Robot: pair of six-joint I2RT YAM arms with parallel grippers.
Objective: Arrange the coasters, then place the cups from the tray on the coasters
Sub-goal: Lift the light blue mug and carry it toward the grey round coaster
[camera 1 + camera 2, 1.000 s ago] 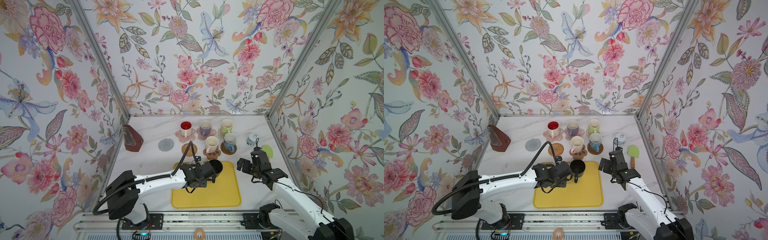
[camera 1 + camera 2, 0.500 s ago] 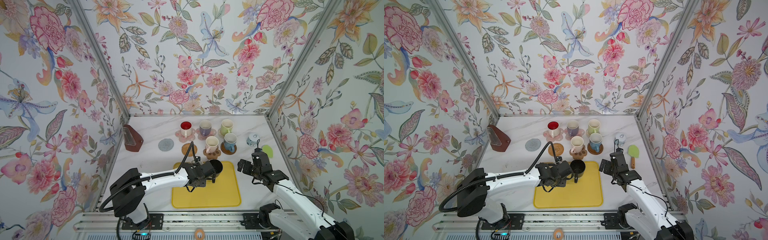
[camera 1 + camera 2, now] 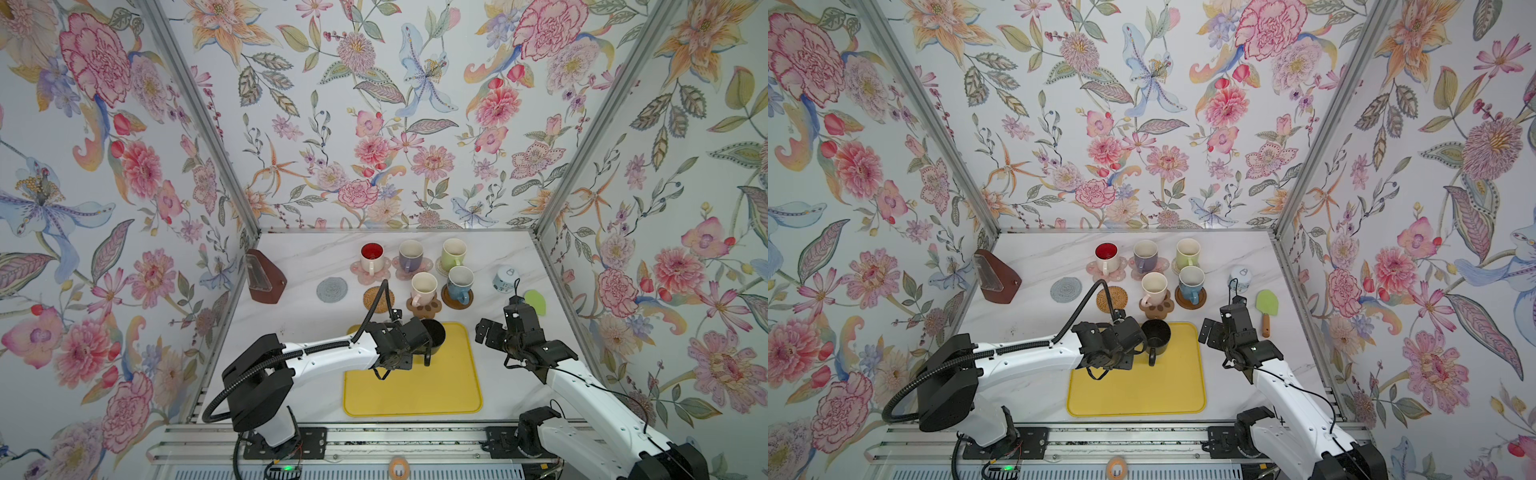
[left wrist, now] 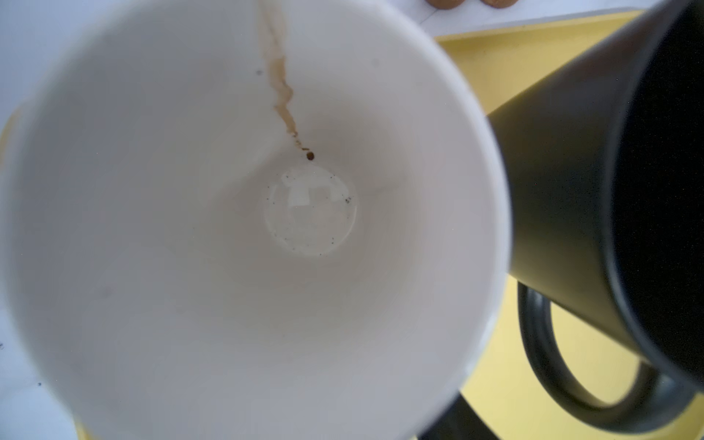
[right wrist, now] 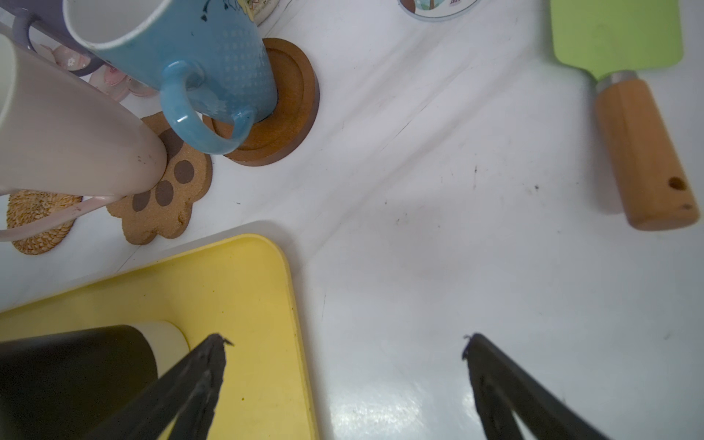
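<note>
Two grippers are in view. The left gripper (image 3: pixel 409 343) sits directly over a white-lined mug (image 4: pixel 228 228) at the far left corner of the yellow tray (image 3: pixel 415 395). Its fingers are hidden, so whether it grips cannot be told. The black mug (image 3: pixel 434 334) stands just right of that mug, with its handle toward the near side. The right gripper (image 5: pixel 343 343) hovers with jaws wide apart and empty, above the table (image 5: pixel 438 247) right of the tray's far right corner.

Just beyond the tray's far edge:
- the pink mug (image 3: pixel 424 286) stands on the paw coaster (image 3: pixel 430 308);
- the blue mug (image 3: pixel 459 282) stands on the dark wooden coaster (image 3: pixel 457 302).

The rattan coaster (image 3: pixel 376 298) and grey woven coaster (image 3: pixel 331 289) lie uncovered further left. The left arm's cable (image 3: pixel 388 293) crosses above the rattan one. A green spatula (image 3: pixel 1266 301) lies on the far right.
</note>
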